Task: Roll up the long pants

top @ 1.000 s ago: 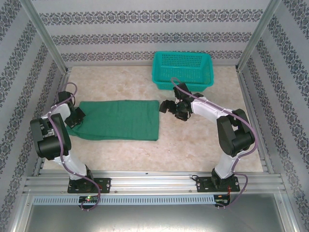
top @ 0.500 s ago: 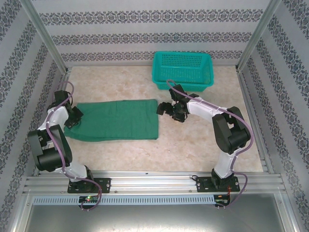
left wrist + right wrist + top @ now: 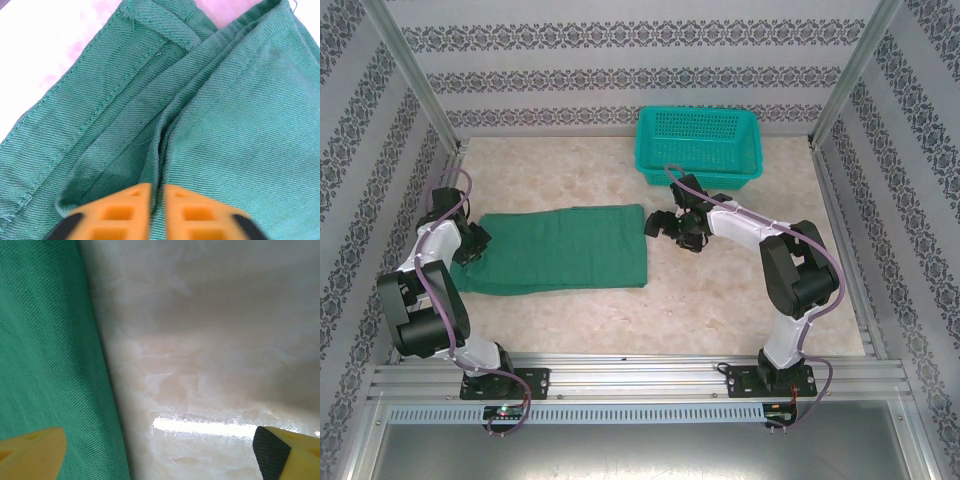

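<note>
The long pants (image 3: 560, 245) lie flat as a dark green folded rectangle on the left half of the table. My left gripper (image 3: 470, 245) sits at their left end. In the left wrist view its orange fingers (image 3: 120, 210) stand a narrow gap apart, and a raised fold of the pants (image 3: 225, 125) is pinched between them at my left gripper (image 3: 157, 200). My right gripper (image 3: 665, 222) hovers just off the pants' right edge, jaws wide open. In the right wrist view the green cloth (image 3: 45, 350) lies on the left and bare table lies between the fingers of my right gripper (image 3: 160, 450).
A teal mesh basket (image 3: 700, 145) stands at the back, just behind the right arm. The marble-look tabletop (image 3: 720, 300) is bare to the front and right. Patterned walls and metal posts close in both sides.
My left gripper has drawn the pants' left end slightly leftward, and its fingers have parted a little. My right gripper has barely moved, still just off the pants' right edge.
</note>
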{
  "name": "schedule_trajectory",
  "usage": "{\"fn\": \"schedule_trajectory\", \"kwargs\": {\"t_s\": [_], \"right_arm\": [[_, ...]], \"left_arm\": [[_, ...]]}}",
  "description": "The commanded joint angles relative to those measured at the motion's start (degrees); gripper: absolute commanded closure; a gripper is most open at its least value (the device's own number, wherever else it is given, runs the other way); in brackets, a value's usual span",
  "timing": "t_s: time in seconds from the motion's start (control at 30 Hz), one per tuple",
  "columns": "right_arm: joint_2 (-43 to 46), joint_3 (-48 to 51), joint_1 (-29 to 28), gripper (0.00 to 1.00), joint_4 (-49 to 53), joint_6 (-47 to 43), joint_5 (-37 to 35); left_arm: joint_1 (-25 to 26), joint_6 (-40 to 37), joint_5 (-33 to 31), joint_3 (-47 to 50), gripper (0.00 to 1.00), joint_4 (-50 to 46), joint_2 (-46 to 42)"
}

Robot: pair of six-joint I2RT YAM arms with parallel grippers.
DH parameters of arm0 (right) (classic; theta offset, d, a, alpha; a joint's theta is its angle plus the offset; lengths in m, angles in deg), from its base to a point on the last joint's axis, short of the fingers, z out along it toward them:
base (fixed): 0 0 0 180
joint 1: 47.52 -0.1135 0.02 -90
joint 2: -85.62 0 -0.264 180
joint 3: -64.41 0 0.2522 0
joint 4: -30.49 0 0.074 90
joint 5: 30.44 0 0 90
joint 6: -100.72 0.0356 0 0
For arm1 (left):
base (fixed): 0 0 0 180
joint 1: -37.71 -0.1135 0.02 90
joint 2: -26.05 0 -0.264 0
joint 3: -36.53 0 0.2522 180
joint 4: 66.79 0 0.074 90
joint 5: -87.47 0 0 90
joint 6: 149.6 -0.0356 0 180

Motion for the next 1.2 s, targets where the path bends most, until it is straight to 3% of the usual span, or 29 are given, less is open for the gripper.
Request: {"fn": "schedule_trajectory", "kwargs": {"t_s": [0.0, 0.03, 0.1, 0.43, 0.47, 0.5, 0.53, 0.57, 1.0, 1.17], "right_arm": [[-1.36, -0.29, 0.18, 0.03, -0.46, 0.04, 0.4], [-1.51, -0.34, 0.18, 0.03, -0.45, 0.04, 0.52], [-1.77, -0.5, 0.18, 0.03, -0.39, 0.04, 0.73], [-1.99, -0.42, 0.44, 0.03, 0.15, -0.4, 0.79], [-1.99, -0.13, 0.57, 0.03, 0.06, -0.4, 0.78], [-1.82, 0.13, 0.58, 0.03, -0.03, -0.37, 0.73], [-1.82, 0.27, 0.62, 0.03, -0.05, -0.36, 0.66], [-1.78, 0.43, 0.62, 0.03, 0.06, -0.33, 0.57], [-3.83, -1.16, 0.45, 0.03, -0.72, 0.46, 0.78], [-4.1, -1.74, 0.53, 0.03, 0.06, 0.06, 0.55]], "left_arm": [[-0.21, 0.08, -3.07, -0.83, 0.53, -2.14, -0.07], [-0.21, 0.35, -4.23, -0.69, 0.34, -2.49, -0.39], [-0.15, 0.38, -5.32, 0.02, 0.3, -2.07, -1.37], [-1.58, 1.4, -2.2, 3.51, 0.3, 1.45, 3.25], [-1.77, 1.45, -1.59, 3.69, 0.33, 1.99, 3.92], [-1.88, 1.37, -1.14, 3.71, 0.43, 2.44, 4.26], [-2.04, 1.44, -0.93, 3.7, 0.78, 2.65, 4.52], [-2.11, 1.79, -1.42, 3.71, 1.0, 2.51, 4.31], [-2.4, 2.27, -6.84, 1.27, 1.0, -3.57, -7.06], [-2.93, 4.16, -12.81, 1.88, 1.0, -6.2, -11.65]]}}
